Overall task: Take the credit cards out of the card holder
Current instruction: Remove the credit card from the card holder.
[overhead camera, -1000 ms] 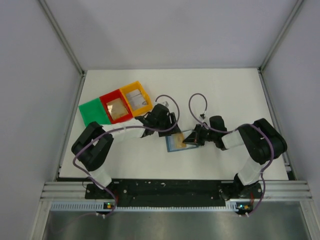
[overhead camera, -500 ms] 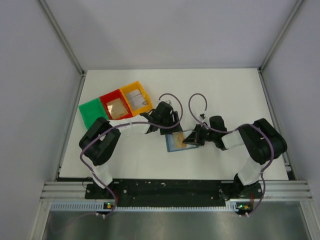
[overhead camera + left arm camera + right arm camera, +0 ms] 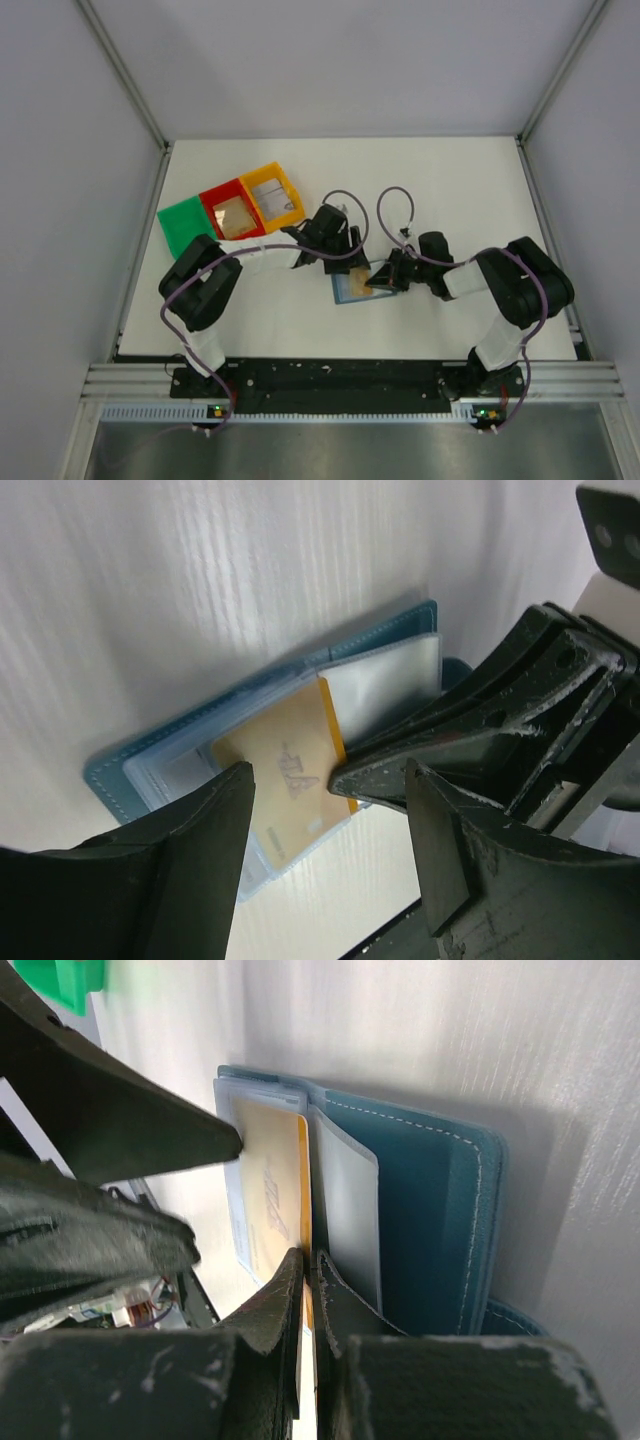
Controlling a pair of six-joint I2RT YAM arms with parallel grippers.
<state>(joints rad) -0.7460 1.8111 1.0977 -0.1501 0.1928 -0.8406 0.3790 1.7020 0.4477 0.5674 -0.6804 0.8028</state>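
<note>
The counter carries one card holder (image 3: 350, 288) and three trays: one green tray (image 3: 185, 225), one red tray (image 3: 209, 205) and one yellow tray (image 3: 296, 200). Three cards show: one gold card (image 3: 290, 770) in the holder, one tan card (image 3: 234, 214) in the red tray and one pale card (image 3: 275, 195) in the yellow tray. There are two claws, the left claw (image 3: 330, 785) and the right claw (image 3: 308, 1257).

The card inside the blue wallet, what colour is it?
Pale gold card with an orange edge; left wrist view shows it best.
</note>
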